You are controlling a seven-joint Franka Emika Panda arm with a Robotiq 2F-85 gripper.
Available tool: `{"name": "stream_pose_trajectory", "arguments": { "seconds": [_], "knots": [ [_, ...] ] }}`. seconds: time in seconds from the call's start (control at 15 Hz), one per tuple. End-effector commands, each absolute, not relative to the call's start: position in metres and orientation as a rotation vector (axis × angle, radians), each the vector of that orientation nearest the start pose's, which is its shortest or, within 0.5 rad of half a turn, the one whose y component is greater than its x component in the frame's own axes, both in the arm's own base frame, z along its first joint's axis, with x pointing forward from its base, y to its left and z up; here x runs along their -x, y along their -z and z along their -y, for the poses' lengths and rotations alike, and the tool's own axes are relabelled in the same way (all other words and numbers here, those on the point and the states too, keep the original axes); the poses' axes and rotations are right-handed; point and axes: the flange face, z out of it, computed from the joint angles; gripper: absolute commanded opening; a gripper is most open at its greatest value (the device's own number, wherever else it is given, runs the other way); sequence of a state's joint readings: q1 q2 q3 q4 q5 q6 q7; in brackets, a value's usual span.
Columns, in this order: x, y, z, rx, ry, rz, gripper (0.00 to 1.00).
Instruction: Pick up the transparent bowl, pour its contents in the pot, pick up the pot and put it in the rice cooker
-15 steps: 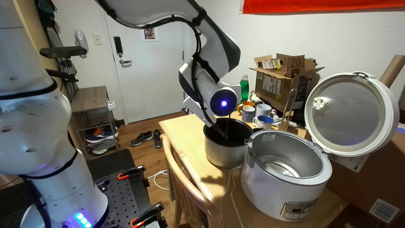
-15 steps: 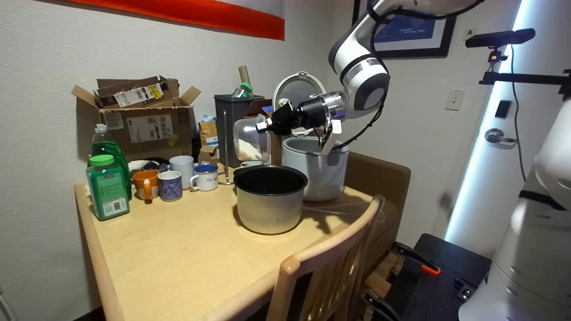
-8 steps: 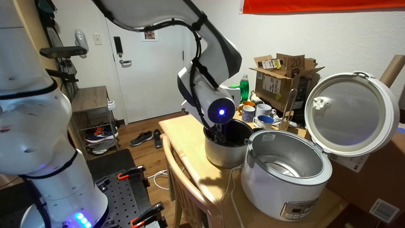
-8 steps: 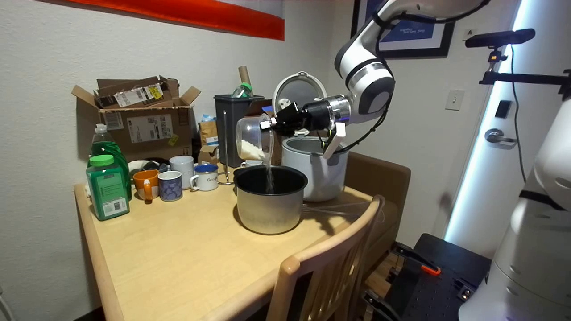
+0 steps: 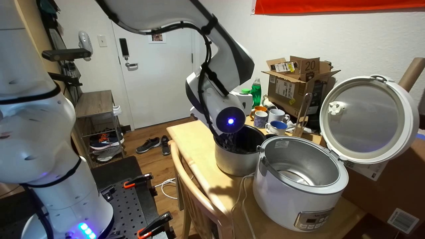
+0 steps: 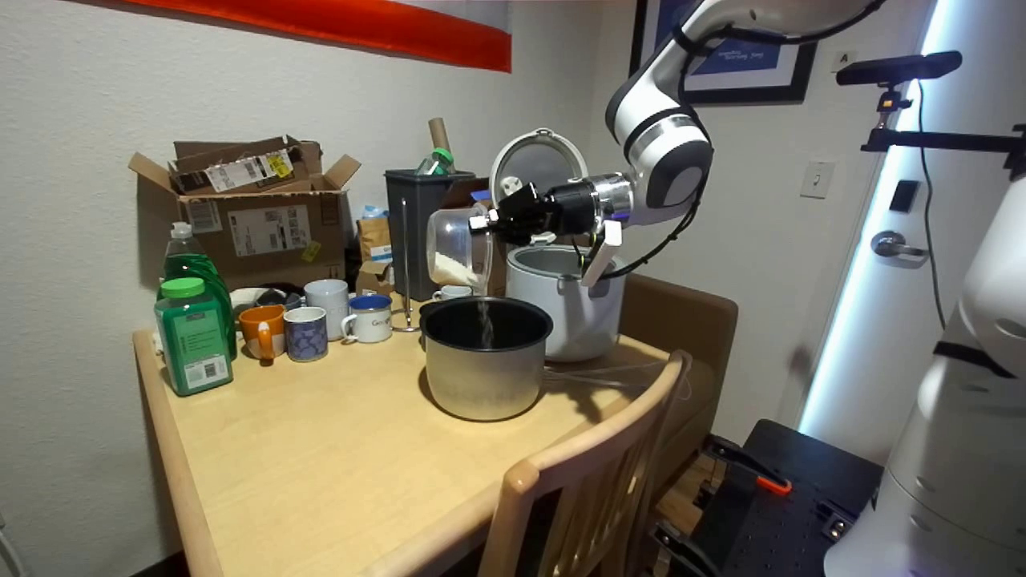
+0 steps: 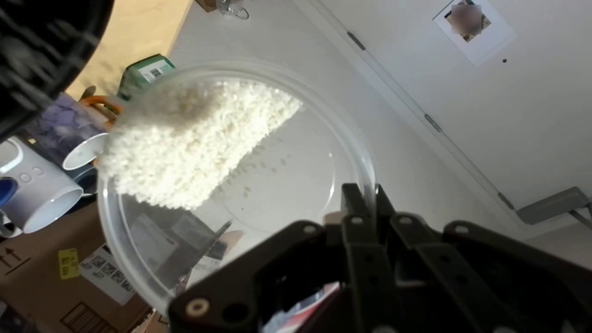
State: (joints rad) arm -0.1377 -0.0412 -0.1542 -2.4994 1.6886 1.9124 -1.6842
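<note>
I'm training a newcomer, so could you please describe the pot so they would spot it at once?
On the light wooden table stands a white rice cooker with its lid raised. Beside it is the pot, a silvery open cylinder; unlike the silver-lined cooker, it is black inside.

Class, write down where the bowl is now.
In an exterior view, the bowl is tilted near the middle, its lower edge above the pot, its rim held by the hand to its right; the cooker stands behind, further right.
</note>
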Motion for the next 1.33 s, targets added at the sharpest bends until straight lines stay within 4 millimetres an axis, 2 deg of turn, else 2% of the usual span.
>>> {"name": "stream_pose_trajectory", "arguments": {
  "seconds": [0.0, 0.8, 0.87, 0.93, 1.27],
  "knots": [
    [-0.460, -0.323, 0.065, 1.818, 1.046, 0.169, 0.02],
    [-0.467, -0.323, 0.069, 1.837, 1.058, 0.098, 0.02],
    [-0.464, -0.316, 0.067, 1.836, 1.038, 0.108, 0.02],
    [-0.464, -0.316, 0.067, 1.837, 1.037, 0.108, 0.06],
    [-0.463, -0.312, 0.067, 1.840, 1.029, 0.103, 0.06]
  ]
}}
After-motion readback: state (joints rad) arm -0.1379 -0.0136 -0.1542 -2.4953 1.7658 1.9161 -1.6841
